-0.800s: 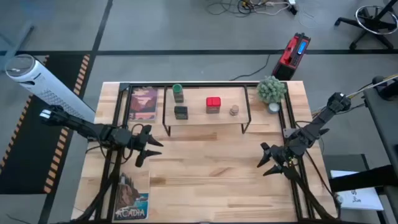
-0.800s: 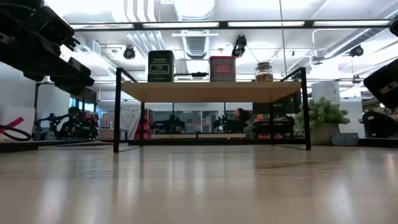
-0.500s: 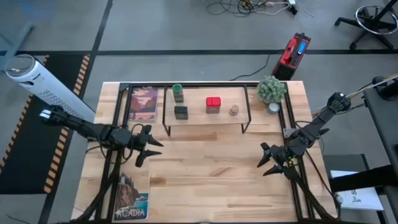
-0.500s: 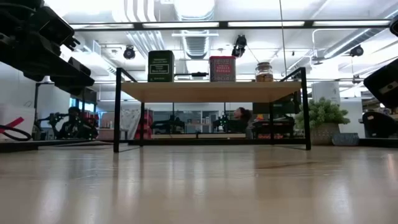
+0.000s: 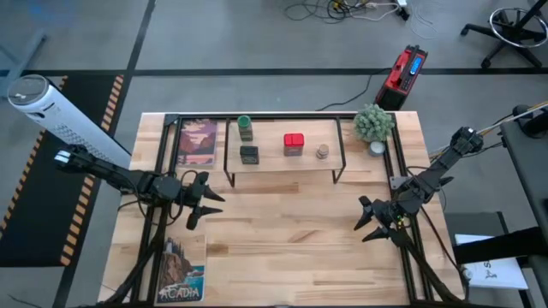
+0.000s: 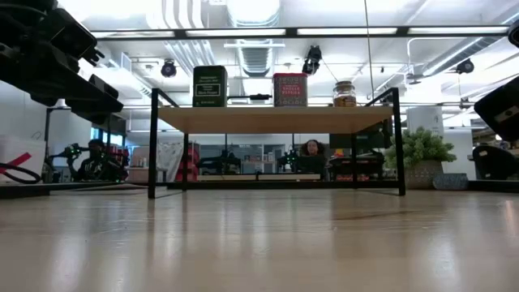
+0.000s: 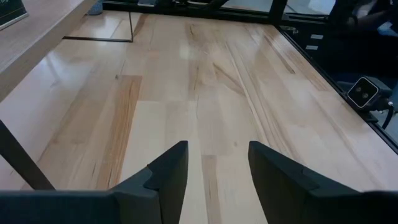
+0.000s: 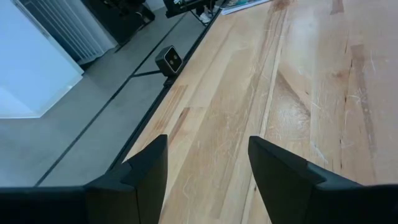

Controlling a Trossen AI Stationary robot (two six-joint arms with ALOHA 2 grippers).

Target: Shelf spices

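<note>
The shelf stands at the table's far middle on thin black legs. On its board stand the spices: a green-capped jar, a squat dark jar, a red square tin and a tiny tan jar. In the low view the dark jar, the red tin and the tan jar line up on top. My left gripper hovers open over the table's left part, my right gripper open over its right part. Both hold nothing.
A green potted plant stands at the far right corner beside the shelf. A picture card lies left of the shelf and a booklet near the front left. Bare wood stretches between the two grippers.
</note>
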